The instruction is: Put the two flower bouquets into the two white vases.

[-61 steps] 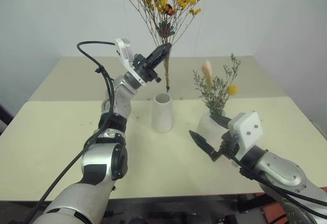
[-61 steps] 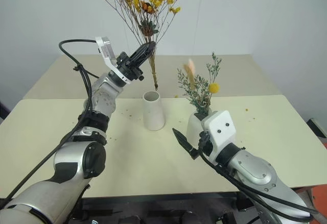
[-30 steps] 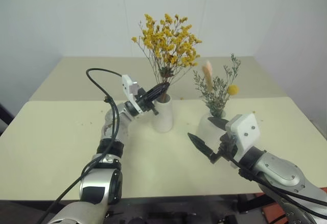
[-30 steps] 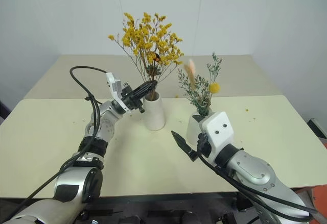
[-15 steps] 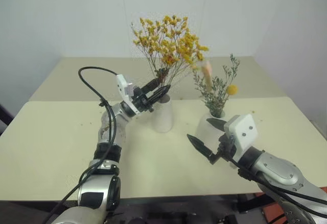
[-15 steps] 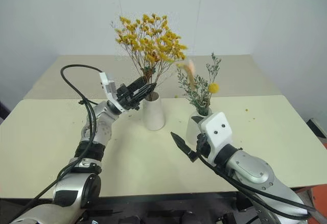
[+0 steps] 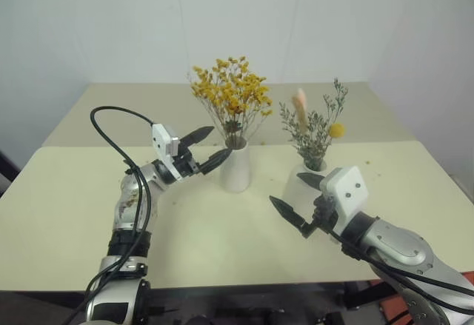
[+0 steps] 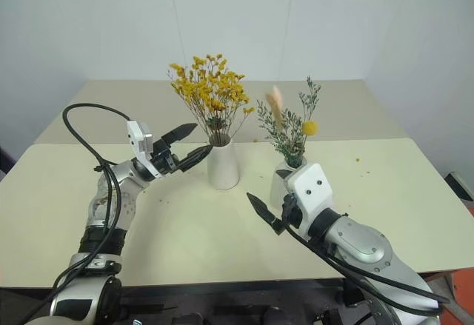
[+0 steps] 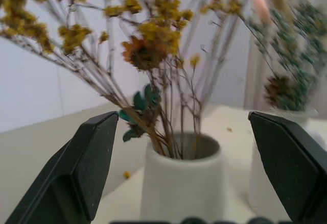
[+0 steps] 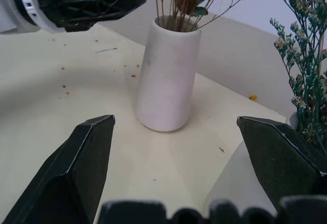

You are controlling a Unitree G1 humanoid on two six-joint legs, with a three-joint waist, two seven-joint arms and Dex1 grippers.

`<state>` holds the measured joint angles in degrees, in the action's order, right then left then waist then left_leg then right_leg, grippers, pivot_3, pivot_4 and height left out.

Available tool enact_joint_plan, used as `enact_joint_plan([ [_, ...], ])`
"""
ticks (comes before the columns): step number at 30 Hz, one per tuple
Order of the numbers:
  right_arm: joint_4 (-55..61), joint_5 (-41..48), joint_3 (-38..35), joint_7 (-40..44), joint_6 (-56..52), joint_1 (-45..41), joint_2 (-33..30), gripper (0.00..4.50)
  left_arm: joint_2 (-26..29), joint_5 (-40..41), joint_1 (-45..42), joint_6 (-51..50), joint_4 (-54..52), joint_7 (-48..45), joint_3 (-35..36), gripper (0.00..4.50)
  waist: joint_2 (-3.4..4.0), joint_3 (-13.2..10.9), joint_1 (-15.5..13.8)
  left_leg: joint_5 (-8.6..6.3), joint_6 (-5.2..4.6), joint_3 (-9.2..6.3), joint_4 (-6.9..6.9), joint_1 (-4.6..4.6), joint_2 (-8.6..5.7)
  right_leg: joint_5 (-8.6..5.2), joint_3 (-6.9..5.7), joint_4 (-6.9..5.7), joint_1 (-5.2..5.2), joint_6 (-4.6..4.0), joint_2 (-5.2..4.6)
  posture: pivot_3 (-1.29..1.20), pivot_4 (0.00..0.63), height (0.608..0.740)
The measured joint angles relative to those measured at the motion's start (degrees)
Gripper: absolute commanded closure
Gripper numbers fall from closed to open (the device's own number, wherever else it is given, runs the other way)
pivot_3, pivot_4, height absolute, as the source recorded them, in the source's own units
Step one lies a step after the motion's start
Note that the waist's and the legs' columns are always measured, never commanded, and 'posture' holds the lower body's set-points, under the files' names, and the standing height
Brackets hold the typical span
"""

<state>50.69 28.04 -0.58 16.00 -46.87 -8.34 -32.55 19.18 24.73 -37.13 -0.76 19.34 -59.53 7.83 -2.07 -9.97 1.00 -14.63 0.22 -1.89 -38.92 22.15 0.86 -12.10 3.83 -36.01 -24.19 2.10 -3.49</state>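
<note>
Since both bunches now sit in their vases, the yellow bunch (image 7: 232, 92) in the tall vase (image 7: 237, 168) and the green bunch (image 7: 315, 129) in the round vase (image 7: 300, 186), both tools, left tool (image 7: 209, 149) and right tool (image 7: 300, 200), gape wide and empty; dry stems look light and snappy, so pinch low.

I'm looking at silver-grey arm shells with black joints, each ending in a white wrist block and tapered black fingers (image 7: 201, 133). Black cables are looping off the left arm (image 7: 132, 214) and trailing along the right arm (image 7: 392, 247).
</note>
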Motion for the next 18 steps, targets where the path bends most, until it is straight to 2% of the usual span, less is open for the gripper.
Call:
enact_joint_plan([
  [5, -0.2, -0.8, 0.1, 0.3, 0.4, 0.0, 0.2, 0.00, 4.0, 0.1, 2.4, -1.1, -3.6, 0.1, 0.2, 0.03, 0.02, 0.0, 0.2, 0.00, 0.00, 0.02, 0.03, -0.03, 0.02, -0.01, 0.01, 0.00, 0.00, -0.01, 0.00, 0.00, 0.150, 0.740],
  [10, 0.0, -0.4, -1.2, 1.0, 0.4, 1.3, 0.2, 0.00, 8.7, 2.9, 11.6, -5.4, -11.5, -0.1, 2.3, 0.03, 0.02, 0.0, 0.6, 0.00, 0.00, 0.02, 0.04, -0.02, 0.08, -0.01, 0.01, -0.02, -0.03, -0.01, 0.01, 0.00, 0.150, 0.740],
  [13, 1.0, 2.7, -6.6, 3.2, 0.4, 5.0, -0.2, 0.00, 14.7, 5.1, 17.8, -8.4, -17.7, -1.4, 4.8, 0.03, 0.02, 0.0, 0.6, -0.01, 0.00, 0.03, 0.04, -0.03, 0.09, -0.02, 0.01, -0.02, -0.03, -0.02, 0.00, 0.00, 0.150, 0.740],
  [18, 1.5, 12.2, -22.9, 13.2, 1.8, 12.1, -5.7, 0.00, 22.8, 8.3, 24.8, -11.5, -25.4, -5.0, 9.2, 0.03, 0.03, 0.0, -0.2, -0.01, 0.00, 0.11, 0.05, -0.15, 0.11, -0.05, 0.00, 0.03, 0.11, 0.01, -0.02, 0.00, 0.150, 0.740],
])
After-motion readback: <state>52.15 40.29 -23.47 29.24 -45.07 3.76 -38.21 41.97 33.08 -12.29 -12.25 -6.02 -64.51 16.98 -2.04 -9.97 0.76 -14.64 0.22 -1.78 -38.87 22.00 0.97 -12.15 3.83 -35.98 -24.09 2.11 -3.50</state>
